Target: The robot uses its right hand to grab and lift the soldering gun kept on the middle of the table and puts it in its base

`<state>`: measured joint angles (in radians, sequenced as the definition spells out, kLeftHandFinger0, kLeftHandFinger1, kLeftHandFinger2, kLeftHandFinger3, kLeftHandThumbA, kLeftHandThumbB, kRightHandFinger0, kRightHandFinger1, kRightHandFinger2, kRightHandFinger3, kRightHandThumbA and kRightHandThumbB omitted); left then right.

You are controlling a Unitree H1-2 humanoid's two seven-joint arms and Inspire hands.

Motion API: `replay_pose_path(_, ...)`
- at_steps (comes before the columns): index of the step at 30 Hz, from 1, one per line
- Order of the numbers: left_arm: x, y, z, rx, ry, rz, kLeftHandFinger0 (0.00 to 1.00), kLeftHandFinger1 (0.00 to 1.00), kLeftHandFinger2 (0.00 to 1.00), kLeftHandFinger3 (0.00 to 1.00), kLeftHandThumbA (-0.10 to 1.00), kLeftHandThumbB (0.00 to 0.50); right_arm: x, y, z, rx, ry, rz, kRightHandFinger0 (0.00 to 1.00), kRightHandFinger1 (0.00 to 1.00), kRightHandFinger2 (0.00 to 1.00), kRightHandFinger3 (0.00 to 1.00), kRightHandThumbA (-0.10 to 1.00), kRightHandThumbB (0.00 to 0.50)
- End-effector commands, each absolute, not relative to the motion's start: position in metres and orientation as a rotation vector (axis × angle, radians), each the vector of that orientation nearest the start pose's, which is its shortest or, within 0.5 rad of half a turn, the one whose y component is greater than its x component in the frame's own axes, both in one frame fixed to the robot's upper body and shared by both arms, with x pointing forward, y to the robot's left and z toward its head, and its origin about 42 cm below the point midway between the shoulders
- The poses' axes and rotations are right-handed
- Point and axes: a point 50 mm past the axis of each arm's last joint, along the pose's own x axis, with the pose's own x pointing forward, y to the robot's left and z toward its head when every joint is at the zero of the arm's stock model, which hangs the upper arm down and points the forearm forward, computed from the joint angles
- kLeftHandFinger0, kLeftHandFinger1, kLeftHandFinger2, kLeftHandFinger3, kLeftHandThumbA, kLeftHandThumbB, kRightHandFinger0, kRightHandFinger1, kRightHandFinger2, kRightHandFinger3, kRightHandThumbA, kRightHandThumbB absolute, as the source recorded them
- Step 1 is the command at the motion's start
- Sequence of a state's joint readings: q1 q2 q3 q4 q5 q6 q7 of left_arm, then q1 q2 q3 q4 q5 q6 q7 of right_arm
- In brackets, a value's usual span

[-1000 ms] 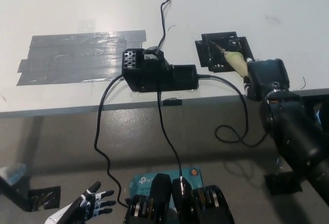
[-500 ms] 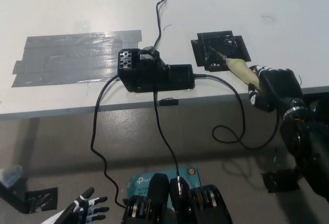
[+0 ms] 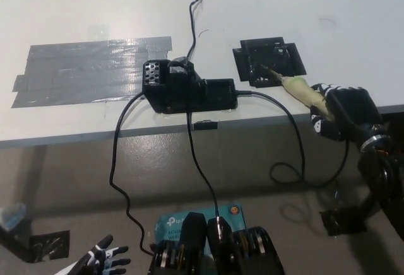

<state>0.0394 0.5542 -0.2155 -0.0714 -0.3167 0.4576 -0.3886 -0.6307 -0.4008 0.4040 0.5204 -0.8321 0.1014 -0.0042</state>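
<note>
— While the right hand (image 3: 344,112) is clenched around the soldering gun (image 3: 302,89) at the bench's (image 3: 252,4) front edge, where's the tip?

— Over the black base (image 3: 268,62). Its cable (image 3: 297,161) could snag, dragging it off. Left hand (image 3: 101,261) idles below, fingers spread, empty.

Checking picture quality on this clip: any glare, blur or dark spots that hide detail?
Head view: glare on the grey tape patch and white table; black soldering station and right hand lose detail in darkness; left hand is cut off at the bottom edge.
</note>
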Motion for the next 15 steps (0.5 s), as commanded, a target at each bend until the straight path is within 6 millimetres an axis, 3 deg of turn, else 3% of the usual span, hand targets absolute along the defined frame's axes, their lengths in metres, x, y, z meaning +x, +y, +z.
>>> replay_pose_path(1,0.248,0.329,0.097,0.202,0.575,-0.557,1.0,1.0,1.0,1.0,1.0,0.388,0.468,-0.265,0.186,-1.444,-0.117,0.187,0.0,0.08,0.36,0.23,-0.1,0.013)
replay_pose_path(2,0.248,0.329,0.097,0.202,0.574,-0.556,1.0,1.0,1.0,1.0,1.0,0.381,0.469,-0.265,0.186,-1.445,-0.136,0.18,0.0,0.1,0.44,0.14,-0.1,0.042)
replay_pose_path(3,0.248,0.329,0.097,0.204,0.573,-0.553,1.0,1.0,1.0,1.0,1.0,0.386,0.471,-0.264,0.188,-1.446,-0.174,0.169,0.0,0.12,0.52,0.08,-0.1,0.033)
replay_pose_path(4,0.248,0.329,0.097,0.208,0.573,-0.551,1.0,1.0,1.0,1.0,1.0,0.384,0.473,-0.262,0.192,-1.444,-0.19,0.166,0.0,0.2,0.63,0.13,-0.1,0.013)
replay_pose_path(5,0.247,0.329,0.097,0.214,0.576,-0.551,1.0,1.0,1.0,1.0,1.0,0.389,0.474,-0.261,0.193,-1.441,-0.192,0.163,0.0,0.27,0.7,0.27,-0.1,0.002)
replay_pose_path(6,0.247,0.329,0.097,0.217,0.577,-0.55,1.0,1.0,1.0,1.0,1.0,0.389,0.475,-0.26,0.195,-1.442,-0.191,0.162,0.0,0.29,0.71,0.35,-0.1,0.0)
replay_pose_path(7,0.248,0.33,0.096,0.21,0.577,-0.551,1.0,1.0,1.0,1.0,1.0,0.385,0.477,-0.259,0.2,-1.436,-0.193,0.161,0.0,0.31,0.71,0.52,-0.1,0.0)
replay_pose_path(8,0.248,0.33,0.096,0.207,0.577,-0.55,1.0,1.0,1.0,1.0,1.0,0.395,0.478,-0.257,0.204,-1.434,-0.197,0.157,0.0,0.32,0.72,0.61,-0.1,0.0)
replay_pose_path(10,0.248,0.33,0.096,0.195,0.576,-0.551,1.0,1.0,1.0,1.0,1.0,0.391,0.481,-0.256,0.21,-1.439,-0.203,0.145,0.0,0.34,0.73,0.72,-0.1,0.024)
replay_pose_path(15,0.246,0.331,0.095,0.206,0.589,-0.561,1.0,1.0,1.0,1.0,1.0,0.424,0.489,-0.255,0.231,-1.417,-0.236,0.109,0.0,0.27,0.67,0.62,-0.1,0.014)
